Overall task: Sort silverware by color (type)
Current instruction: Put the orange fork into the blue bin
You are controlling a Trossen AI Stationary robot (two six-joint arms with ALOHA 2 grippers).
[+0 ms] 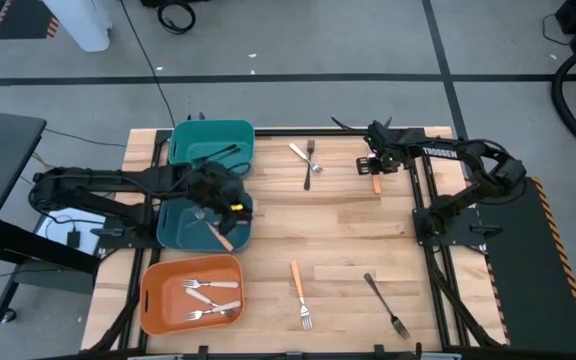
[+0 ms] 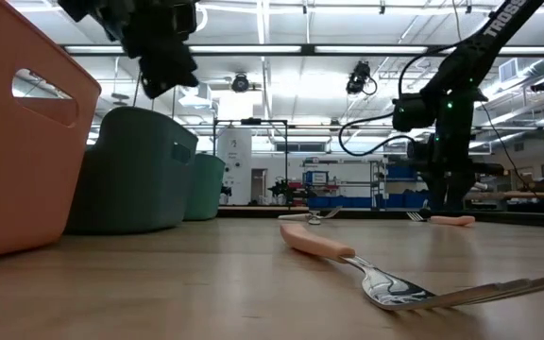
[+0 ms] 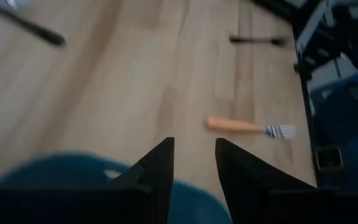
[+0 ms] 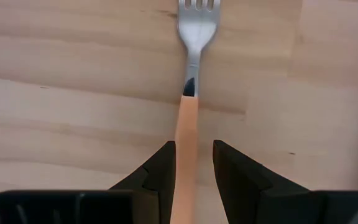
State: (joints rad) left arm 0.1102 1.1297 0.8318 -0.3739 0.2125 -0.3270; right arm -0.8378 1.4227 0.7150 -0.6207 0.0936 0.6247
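Note:
My right gripper (image 1: pixel 376 170) hangs open at the table's far right, pointing down over an orange-handled fork (image 4: pixel 187 118). Its fingers stand on either side of the handle, just above the wood (image 2: pixel 445 210). My left gripper (image 1: pixel 234 204) is open and empty above the middle teal bin (image 1: pixel 178 225), whose rim shows under its fingers (image 3: pixel 194 155). That bin holds an orange-handled utensil (image 1: pixel 220 236). The far teal bin (image 1: pixel 193 135) holds black utensils. The orange bin (image 1: pixel 158 295) holds cream-handled forks (image 1: pixel 208 296).
A cream-handled utensil and a black one lie crossed at the far middle (image 1: pixel 308 162). Near the front edge lie an orange-handled fork (image 1: pixel 299 292) and a black fork (image 1: pixel 386 305). Bare wood stretches between them at the table's centre.

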